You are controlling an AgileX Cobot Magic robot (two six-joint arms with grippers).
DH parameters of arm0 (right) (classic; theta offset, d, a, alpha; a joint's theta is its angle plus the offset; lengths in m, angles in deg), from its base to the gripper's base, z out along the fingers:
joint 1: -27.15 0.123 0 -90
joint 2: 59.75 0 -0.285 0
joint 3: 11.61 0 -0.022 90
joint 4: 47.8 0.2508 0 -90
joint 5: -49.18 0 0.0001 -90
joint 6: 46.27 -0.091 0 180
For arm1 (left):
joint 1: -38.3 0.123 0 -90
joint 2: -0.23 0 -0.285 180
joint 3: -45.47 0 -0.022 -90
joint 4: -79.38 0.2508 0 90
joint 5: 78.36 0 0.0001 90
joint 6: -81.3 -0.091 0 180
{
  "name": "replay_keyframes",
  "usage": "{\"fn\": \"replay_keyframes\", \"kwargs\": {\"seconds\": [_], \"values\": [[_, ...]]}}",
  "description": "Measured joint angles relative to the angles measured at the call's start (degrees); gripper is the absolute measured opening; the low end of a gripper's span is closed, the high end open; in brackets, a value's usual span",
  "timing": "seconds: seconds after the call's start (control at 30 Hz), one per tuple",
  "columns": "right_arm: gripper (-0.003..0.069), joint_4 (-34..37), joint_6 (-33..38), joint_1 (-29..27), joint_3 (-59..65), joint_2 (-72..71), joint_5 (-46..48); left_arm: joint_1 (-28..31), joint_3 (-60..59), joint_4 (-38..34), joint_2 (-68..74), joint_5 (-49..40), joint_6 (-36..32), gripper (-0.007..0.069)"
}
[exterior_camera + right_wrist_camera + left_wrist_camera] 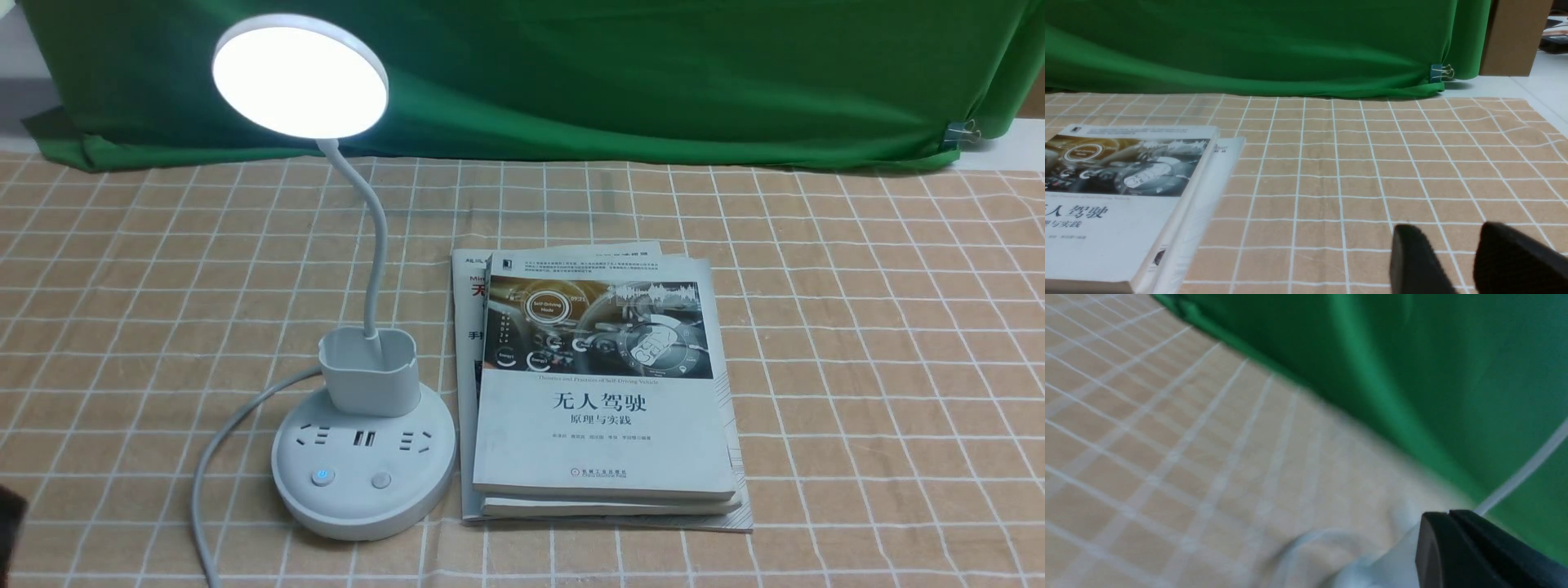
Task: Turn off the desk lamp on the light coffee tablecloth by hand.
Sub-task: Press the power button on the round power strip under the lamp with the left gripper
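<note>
My white gooseneck lamp (363,433) glows on the tan white-gridded cloth (857,367); left black gripper's (1449,514) fingers together, right black gripper's (1447,228) apart.

Front view: the round, flat white disc head of the desk lamp (300,77) glows, its underside overexposed to featureless white; the tan-beige cloth with thin white grid lines (857,343) is evenly bright and mostly sharp. Left wrist view: dimmer and strongly blurred, the plain green fabric backdrop (1412,375) reduced to soft folds. Right wrist view: bright, cloth crisp, the black gripper fingertips (1417,253) out of focus.
</note>
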State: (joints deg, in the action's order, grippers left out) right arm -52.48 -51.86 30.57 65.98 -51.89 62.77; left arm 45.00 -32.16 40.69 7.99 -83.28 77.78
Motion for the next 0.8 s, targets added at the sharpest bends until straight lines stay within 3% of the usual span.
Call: {"fn": "replay_keyframes", "kwargs": {"seconds": [0.1, 0.23, 0.33, 0.5, 0.63, 0.67, 0.8], "values": [[0.0242, 0.0, 0.0, 0.0, 0.0, 0.0, 0.0, 0.0, 0.0, -9.7, 0.0, 4.5, 0.1, -0.0003], [0.0242, 0.0, 0.0, 0.0, 0.0, 0.0, 0.0, 0.0, 0.0, -12.2, 0.0, 8.6, -0.3, -0.0003], [0.0242, 0.0, 0.0, 0.0, 0.0, 0.0, 0.0, 0.0, 1.0, -11.5, 0.0, 4.9, -0.3, -0.0003], [0.0242, 0.0, 0.0, 0.0, 0.0, 0.0, 0.0, 0.0, 12.9, -1.7, 6.0, -13.0, 0.0, -0.0003], [0.0242, 0.0, 0.0, 0.0, 0.0, 0.0, 0.0, 0.0, 23.7, 6.6, 19.1, -29.9, 0.0, -0.0003], [0.0242, 0.0, 0.0, 0.0, 0.0, 0.0, 0.0, 0.0, 24.3, 6.9, 19.1, -30.8, 0.0, -0.0003], [0.0242, 0.0, 0.0, 0.0, 0.0, 0.0, 0.0, 0.0, 34.8, 11.8, 34.8, -46.8, -4.5, -0.0003]]}}
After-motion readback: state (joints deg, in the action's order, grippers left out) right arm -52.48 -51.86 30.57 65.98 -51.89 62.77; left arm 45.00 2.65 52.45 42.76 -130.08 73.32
